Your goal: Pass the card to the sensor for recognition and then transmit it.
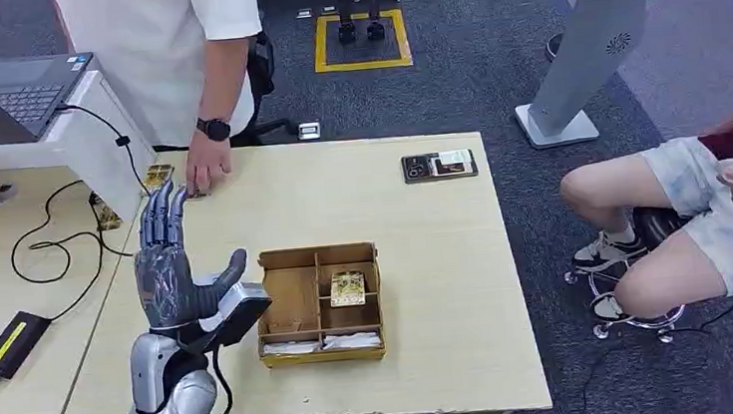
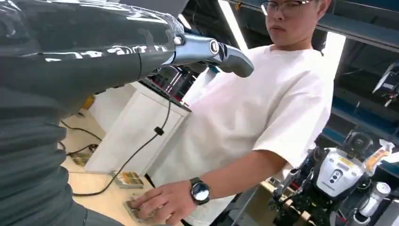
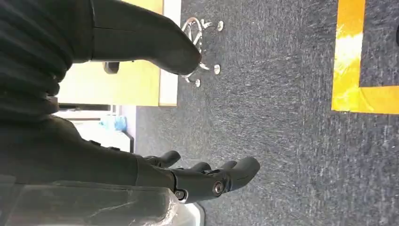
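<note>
Head view: left hand (image 1: 170, 274) raised at lower left, fingers wide, empty, beside the wooden organizer (image 1: 320, 304) holding a card (image 1: 347, 288). Right wrist view: right hand (image 3: 141, 155) over carpet (image 3: 282, 117), fingers loosely spread, empty.

The card (image 2: 141, 210) on the table (image 1: 423, 212) is mostly covered by a person's hand (image 2: 162, 201). The laptop (image 1: 7, 93) is cut by the picture's edge. The print on the card in the wooden box (image 1: 319, 306) is too small to be read.
</note>
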